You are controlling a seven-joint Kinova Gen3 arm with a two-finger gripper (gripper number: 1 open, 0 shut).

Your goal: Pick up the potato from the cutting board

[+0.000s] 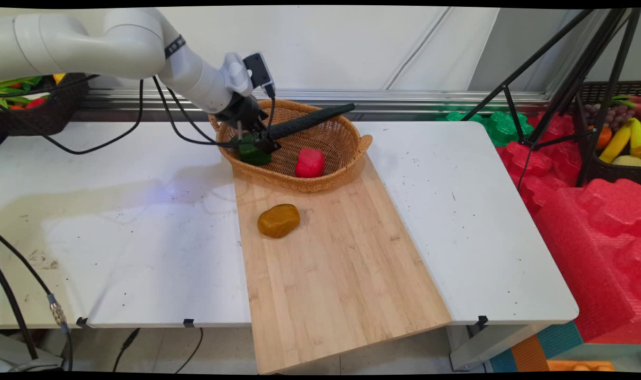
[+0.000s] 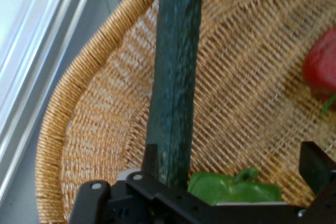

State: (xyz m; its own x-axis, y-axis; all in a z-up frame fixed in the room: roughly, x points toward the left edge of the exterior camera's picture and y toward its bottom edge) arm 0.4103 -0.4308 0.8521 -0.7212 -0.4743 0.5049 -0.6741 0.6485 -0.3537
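My gripper reaches down into the left part of a woven basket. It is open, and a green pepper lies on the basket floor between its fingers. In the hand view the pepper sits low between the two black fingers, touching neither. A long dark green cucumber leans across the basket's back rim. In the hand view the cucumber runs up right beside the left finger. A red pepper lies in the basket to the right, also visible as the red pepper at the hand view's right edge.
The basket stands at the far end of a wooden board laid on the white table. A brown potato lies on the board in front of the basket. Black cables hang from the arm. A tripod stands at the right.
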